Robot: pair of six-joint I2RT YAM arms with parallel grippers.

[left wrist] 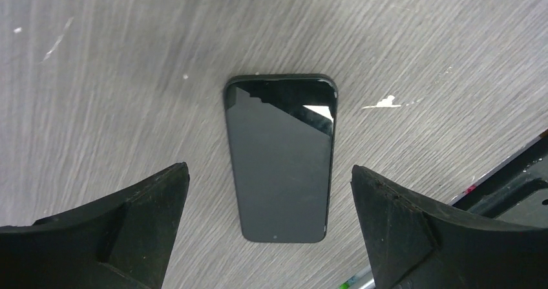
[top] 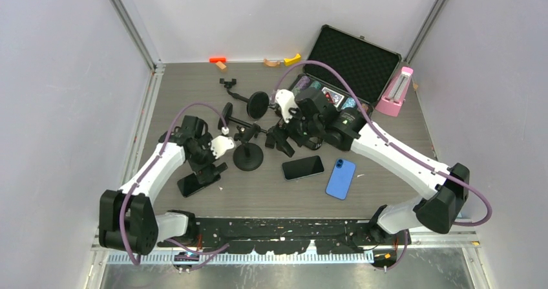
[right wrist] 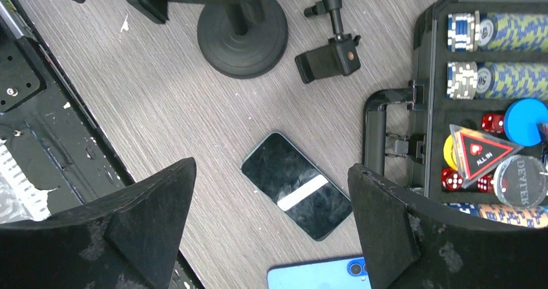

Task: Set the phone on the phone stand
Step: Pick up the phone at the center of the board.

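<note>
Three phones lie flat on the table. One black phone (top: 194, 184) (left wrist: 281, 160) lies screen up at the front left, directly under my left gripper (top: 213, 171) (left wrist: 269, 168), which hangs open above it, a finger to either side, not touching. A second black phone (top: 303, 167) (right wrist: 297, 185) and a blue phone (top: 340, 178) (right wrist: 316, 277) lie in the middle. My right gripper (top: 283, 143) (right wrist: 272, 165) hovers open and empty above the second black phone. The phone stand (top: 248, 154) (right wrist: 242, 27), black with a round base, stands between the arms.
An open black case (top: 352, 59) (right wrist: 423, 101) of poker chips and dice sits at the back right, beside a pink object (top: 395, 92). More black stand parts (top: 257, 105) and a clamp (right wrist: 329, 59) lie behind the stand. Small wooden blocks (top: 284, 61) line the back edge.
</note>
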